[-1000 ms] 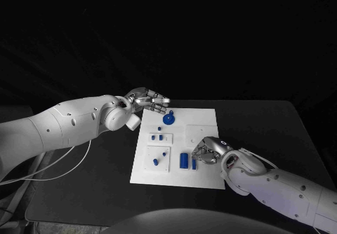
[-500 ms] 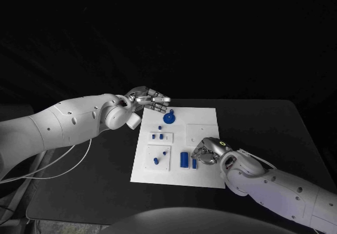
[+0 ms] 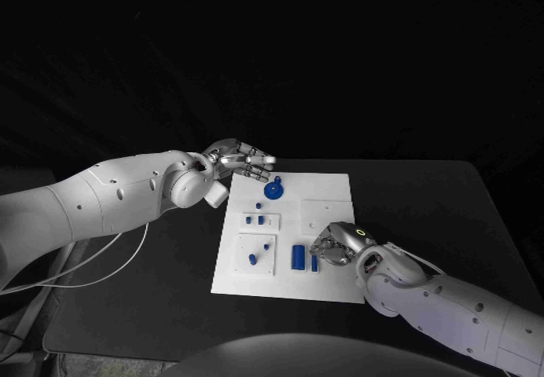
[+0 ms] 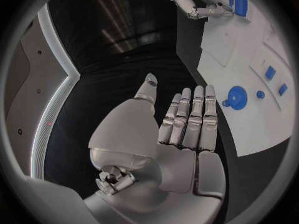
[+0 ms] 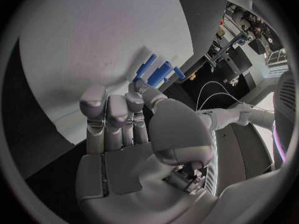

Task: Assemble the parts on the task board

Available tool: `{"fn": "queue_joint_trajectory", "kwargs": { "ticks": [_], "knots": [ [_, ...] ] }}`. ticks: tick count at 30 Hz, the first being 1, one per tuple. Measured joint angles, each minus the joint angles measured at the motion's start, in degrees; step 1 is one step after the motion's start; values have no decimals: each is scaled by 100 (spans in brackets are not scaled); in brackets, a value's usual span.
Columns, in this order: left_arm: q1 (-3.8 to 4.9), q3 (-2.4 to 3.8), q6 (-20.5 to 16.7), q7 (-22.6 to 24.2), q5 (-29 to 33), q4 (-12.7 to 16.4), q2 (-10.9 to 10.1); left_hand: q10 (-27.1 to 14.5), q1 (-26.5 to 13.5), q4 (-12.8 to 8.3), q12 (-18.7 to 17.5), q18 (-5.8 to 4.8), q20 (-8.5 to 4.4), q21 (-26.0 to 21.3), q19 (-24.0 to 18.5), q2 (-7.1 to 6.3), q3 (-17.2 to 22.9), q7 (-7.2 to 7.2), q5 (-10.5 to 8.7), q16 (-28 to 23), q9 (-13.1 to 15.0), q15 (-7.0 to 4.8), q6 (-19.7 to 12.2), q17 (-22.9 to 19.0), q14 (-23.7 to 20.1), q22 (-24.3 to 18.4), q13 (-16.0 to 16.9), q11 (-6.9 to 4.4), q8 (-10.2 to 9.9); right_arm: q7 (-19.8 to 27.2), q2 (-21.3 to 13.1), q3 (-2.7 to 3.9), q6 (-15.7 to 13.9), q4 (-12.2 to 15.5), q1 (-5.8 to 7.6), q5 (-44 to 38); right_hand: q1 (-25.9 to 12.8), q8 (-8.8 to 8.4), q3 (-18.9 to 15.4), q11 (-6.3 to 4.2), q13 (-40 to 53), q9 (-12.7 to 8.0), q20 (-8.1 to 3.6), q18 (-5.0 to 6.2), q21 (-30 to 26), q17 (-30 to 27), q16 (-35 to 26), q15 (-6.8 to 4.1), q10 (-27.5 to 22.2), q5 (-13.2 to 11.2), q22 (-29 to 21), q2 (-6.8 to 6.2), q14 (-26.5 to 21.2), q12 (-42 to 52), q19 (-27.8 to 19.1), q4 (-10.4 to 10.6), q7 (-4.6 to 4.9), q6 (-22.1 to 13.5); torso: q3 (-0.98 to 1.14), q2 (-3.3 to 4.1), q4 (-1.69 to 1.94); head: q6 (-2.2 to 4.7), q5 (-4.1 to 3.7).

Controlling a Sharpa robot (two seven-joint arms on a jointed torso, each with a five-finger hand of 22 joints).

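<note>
White arms (image 3: 102,200), silver robot hands (image 3: 240,161)

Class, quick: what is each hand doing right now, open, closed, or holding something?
Left hand: open, fingers straight, holding nothing, beside the task board.
Right hand: over the board by the blue parts; a grip cannot be told.

The right robot hand (image 3: 338,243) covers part of the task board (image 3: 328,283), so whether its fingertips actually touch the blue parts (image 3: 305,258) beside them is anyone's guess. Small pegs (image 3: 257,253) can be made out on the white plates.
</note>
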Motion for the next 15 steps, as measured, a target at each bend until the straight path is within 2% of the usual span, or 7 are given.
{"fn": "queue_joint_trajectory", "kwargs": {
  "ticks": [2,10,13,15],
  "knots": [
    [0,0,0,0,0,0,0,0,0,0,0,0,0,0,0,0,0,0,0,0,0,0,0,0,0,0,0,0,0,82,4,-2,-57,-23,-15,50,-1,-1,-23,0,0,-2,0,0,0,0,0,0,0,0,0,45,0,0,0,-8,1,-1,0,0,0,2,1],
    [0,0,1,-2,-1,-1,4,0,0,0,0,0,0,0,0,0,0,0,0,0,0,0,0,0,0,0,0,0,0,282,-2,-21,-217,-58,-52,240,34,-2,-64,1,-1,-7,0,0,-6,-20,-41,0,-1,0,0,80,0,-25,0,-1,1,-1,-3,0,2,7,-3],
    [0,0,2,-2,-1,-3,4,0,0,0,0,0,0,0,0,0,0,0,0,0,0,0,0,0,0,0,0,0,0,354,-39,-26,-290,-54,-62,373,26,-1,-37,19,-74,-8,0,0,-238,-132,-223,0,-18,1,0,89,0,-186,0,26,8,-95,-3,-1,1,12,-3],
    [0,0,1,-2,-2,-4,4,0,0,0,0,0,0,0,0,0,0,0,0,0,0,0,0,0,0,0,0,0,0,427,-94,-6,-361,-28,-70,549,-120,15,5,43,-111,-9,0,0,-381,-213,-326,0,-44,41,0,1,0,-221,0,91,18,-248,-7,-4,0,18,-3]
  ]
}}
